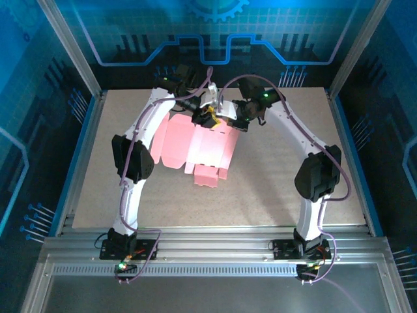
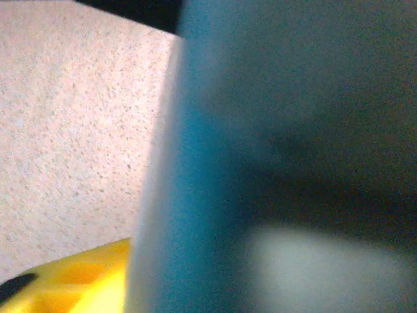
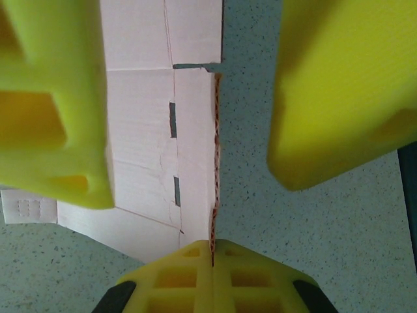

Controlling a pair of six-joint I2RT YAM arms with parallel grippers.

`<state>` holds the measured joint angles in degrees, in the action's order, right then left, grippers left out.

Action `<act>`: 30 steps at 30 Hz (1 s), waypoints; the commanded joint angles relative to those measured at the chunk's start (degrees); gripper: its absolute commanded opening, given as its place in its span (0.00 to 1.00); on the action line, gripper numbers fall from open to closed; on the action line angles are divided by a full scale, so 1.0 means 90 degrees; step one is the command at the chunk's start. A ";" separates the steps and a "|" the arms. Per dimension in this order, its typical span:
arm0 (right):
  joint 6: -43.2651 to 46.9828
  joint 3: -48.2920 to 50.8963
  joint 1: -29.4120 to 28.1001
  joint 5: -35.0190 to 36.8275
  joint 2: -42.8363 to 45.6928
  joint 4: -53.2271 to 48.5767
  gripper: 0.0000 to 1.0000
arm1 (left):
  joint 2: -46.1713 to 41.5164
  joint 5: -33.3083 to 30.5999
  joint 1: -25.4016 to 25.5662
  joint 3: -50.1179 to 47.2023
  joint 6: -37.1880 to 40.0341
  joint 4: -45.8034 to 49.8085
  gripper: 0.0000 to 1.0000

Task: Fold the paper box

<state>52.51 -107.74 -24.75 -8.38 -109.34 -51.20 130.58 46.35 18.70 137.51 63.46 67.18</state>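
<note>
Because the paper box [image 1: 189, 147] is thin pink card, cut and scored into panels and flaps, it probably weighs next to nothing, bends readily along its creases and would dent or tear under a hard squeeze. It also looks slippery enough to skate across the table [image 1: 280, 182] if pushed flat. An edge or flap that stands up from the surface is the sensible place to grip, pinched close to a score line so that the fold follows the crease and not the panel.

In the top view the sheet lies opened out near the middle of the table, and both arms meet at its 12 to 1 o'clock edge. The right gripper [image 1: 229, 117] comes in from 3 o'clock. In its own wrist view its fingers [image 3: 189, 264] sit at 6 o'clock, pressed together on the thin raised edge of the card [image 3: 140, 130], which runs away from them toward 12. The left gripper [image 1: 207, 117] arrives from 9 o'clock. Its yellow fingers [image 3: 55, 98] show in the right wrist view at 10 and 2 o'clock, standing apart with the card edge in the gap, and I see neither pad touching it. The left wrist view gives one yellow finger [image 2: 71, 283] at 7 o'clock beside a blurred blue-grey surface that I cannot identify.
</note>
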 commanded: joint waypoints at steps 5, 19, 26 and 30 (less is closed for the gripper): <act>-0.0204 0.0243 0.0021 -0.0448 0.0452 0.0269 0.00 | 0.0106 0.0319 -0.0223 -0.0244 -0.0245 -0.0292 0.61; -0.0283 0.0214 0.0067 -0.0631 0.0537 0.0240 0.00 | 0.0120 0.0384 -0.0173 -0.0390 -0.0002 -0.0169 0.17; -0.0346 0.0259 0.0109 -0.0679 0.0584 0.0287 0.00 | 0.0070 0.0763 -0.0202 -0.0377 0.0247 0.0170 0.00; -0.0518 0.0324 0.0187 -0.0907 0.0655 0.0422 0.57 | 0.0025 0.1227 -0.0316 -0.0398 0.0139 0.0133 0.00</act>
<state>49.69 -105.60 -23.83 -12.29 -106.78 -49.56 130.58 52.38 16.40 135.02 63.46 66.19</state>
